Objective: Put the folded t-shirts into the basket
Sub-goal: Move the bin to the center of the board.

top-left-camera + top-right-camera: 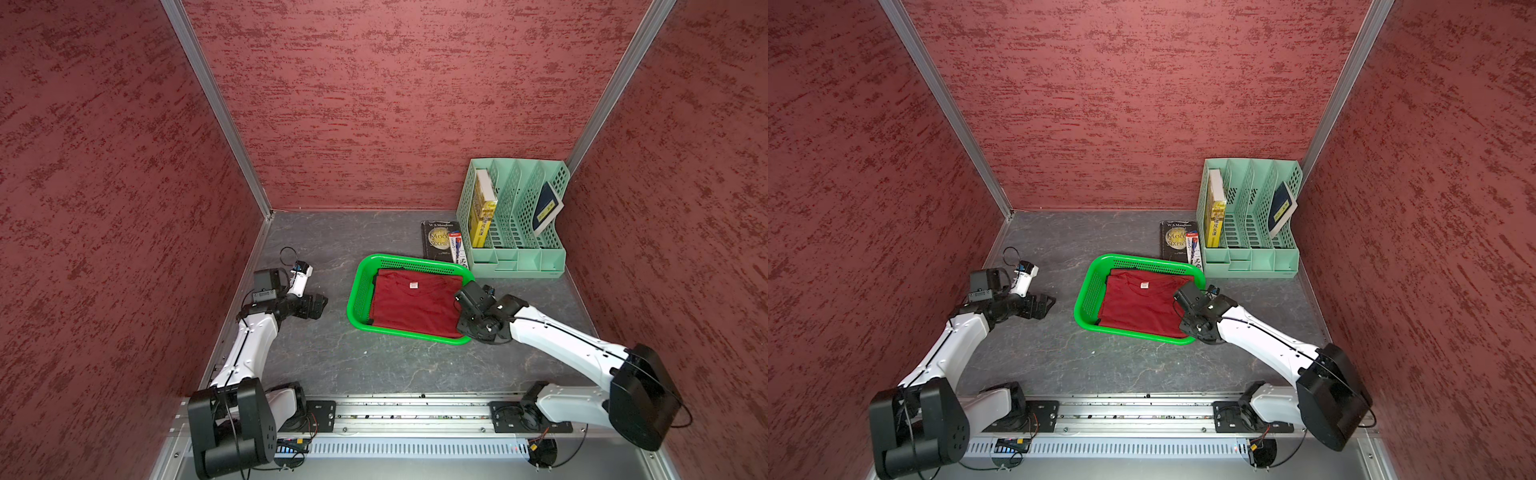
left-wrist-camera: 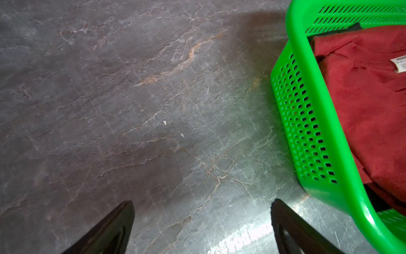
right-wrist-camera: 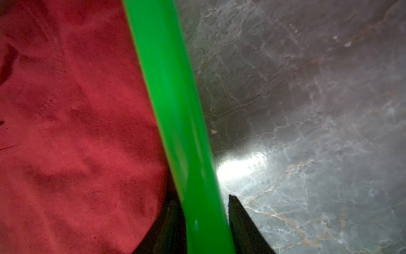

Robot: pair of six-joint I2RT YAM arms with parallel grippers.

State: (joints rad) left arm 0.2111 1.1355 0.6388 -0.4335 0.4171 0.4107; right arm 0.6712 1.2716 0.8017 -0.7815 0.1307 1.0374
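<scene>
**Desk:** Where does your right tool sit just now?

**Me:** Astride the basket. Its rim runs through the gap between my jaws and on ahead of the tool; one jaw is inside the wall, the other outside over the bare surface. The jaws stand partly apart, close on either side of the rim; whether they pinch it or just clear it, I cannot tell.

**Desk:** And the shirts?

**Me:** The dark red t-shirt lies flat in the basket on my inside jaw's side, topmost. An edge of the black t-shirt peeps from under it; what lies lower I cannot see. In both top views I find no folded cloth out on the surface.

**Desk:** So nearly done?

**Me:** I judge so; what matters is that rim. Its long axis points ahead of the tool, so I would want the jaws wider and then go straight up. A sideways pull would, I think, catch the wall and drag the basket.

**Desk:** Left side?

**Me:** My left tool is spread wide and empty over bare surface. The basket lies off to one side of it, near but apart; the right arm is the nearer one.
</scene>
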